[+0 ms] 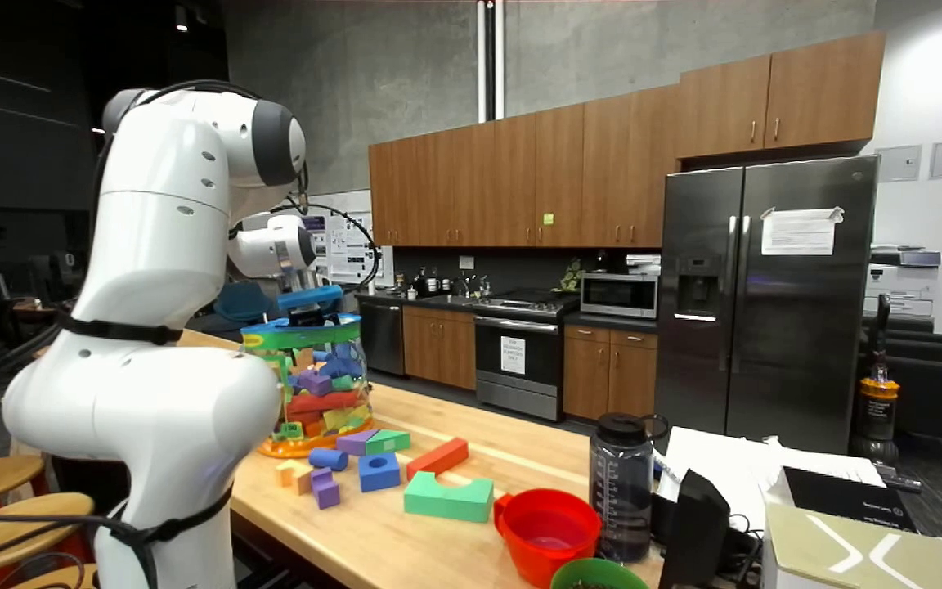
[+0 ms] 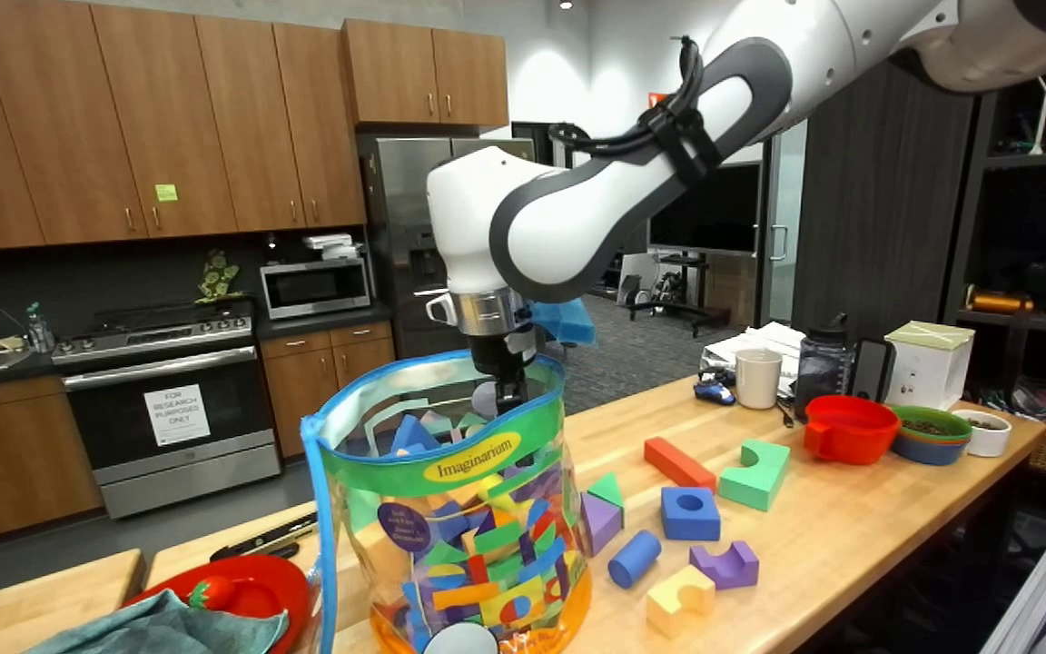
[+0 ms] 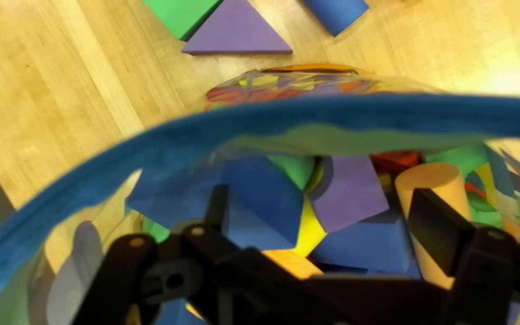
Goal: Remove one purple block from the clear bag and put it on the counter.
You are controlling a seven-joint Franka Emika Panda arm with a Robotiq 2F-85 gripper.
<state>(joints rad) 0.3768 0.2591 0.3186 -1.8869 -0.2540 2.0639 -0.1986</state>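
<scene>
From here, the gripper [image 3: 321, 198] hangs in the mouth of the clear bag [image 2: 369, 477], fingers [image 3: 440, 230] spread. In the wrist view a purple building block [image 3: 352, 194] shows between them, inside the bag, with an orange cylinder [image 3: 429, 178] at its three o'clock; at eleven, on the wooden counter [image 3: 39, 90], lies a purple triangular block [image 3: 237, 31].

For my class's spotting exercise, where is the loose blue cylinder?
In an exterior view, the blue cylinder lies on the counter, right of the clear bag, between the purple triangular block and the notched purple block.
</scene>
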